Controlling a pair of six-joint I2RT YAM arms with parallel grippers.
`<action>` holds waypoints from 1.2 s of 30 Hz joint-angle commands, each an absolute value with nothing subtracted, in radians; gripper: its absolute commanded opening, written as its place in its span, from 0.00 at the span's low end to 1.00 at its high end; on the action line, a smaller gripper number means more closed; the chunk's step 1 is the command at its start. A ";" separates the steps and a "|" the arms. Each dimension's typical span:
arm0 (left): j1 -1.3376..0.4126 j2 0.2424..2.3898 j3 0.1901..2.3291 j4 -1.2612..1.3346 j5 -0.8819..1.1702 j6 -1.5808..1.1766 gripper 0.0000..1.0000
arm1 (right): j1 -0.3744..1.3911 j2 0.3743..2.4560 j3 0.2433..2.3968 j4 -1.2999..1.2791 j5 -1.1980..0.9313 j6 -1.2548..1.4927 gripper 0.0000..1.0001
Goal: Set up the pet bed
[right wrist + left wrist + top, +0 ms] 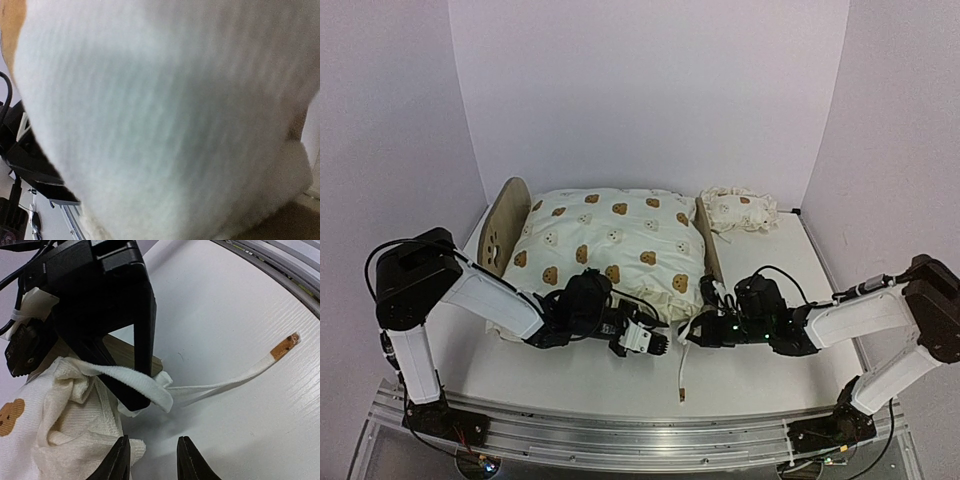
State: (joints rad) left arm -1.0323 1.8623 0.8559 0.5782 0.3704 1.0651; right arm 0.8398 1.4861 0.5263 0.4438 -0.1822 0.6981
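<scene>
The pet bed lies across the table with its rounded wooden headboard at the left. A cream bear-print cushion covers it. A small matching pillow sits on the table beyond the bed's right end. At the cushion's near right corner, my right gripper is shut on the cushion's white tie; its tan-tipped end trails over the table. Cream fabric fills the right wrist view and hides those fingers. My left gripper faces it, open and holding nothing, its left finger against the cushion corner.
A wooden corner of the bed frame shows behind the right gripper's black fingers. The aluminium rail runs along the near table edge. White walls close in at the back and both sides.
</scene>
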 commanded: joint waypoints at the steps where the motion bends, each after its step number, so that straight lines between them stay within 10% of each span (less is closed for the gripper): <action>1: -1.026 1.903 0.907 0.695 0.390 1.131 0.33 | 0.836 1.458 0.528 0.460 -0.235 0.653 0.00; 36: -0.952 1.983 1.014 0.664 0.465 1.305 0.21 | 0.836 1.438 0.551 0.428 -0.192 0.630 0.00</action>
State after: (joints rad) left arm -0.9784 1.9930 0.9637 0.6448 0.4761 1.2812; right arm 0.8337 1.4623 0.5255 0.4262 -0.1986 0.6483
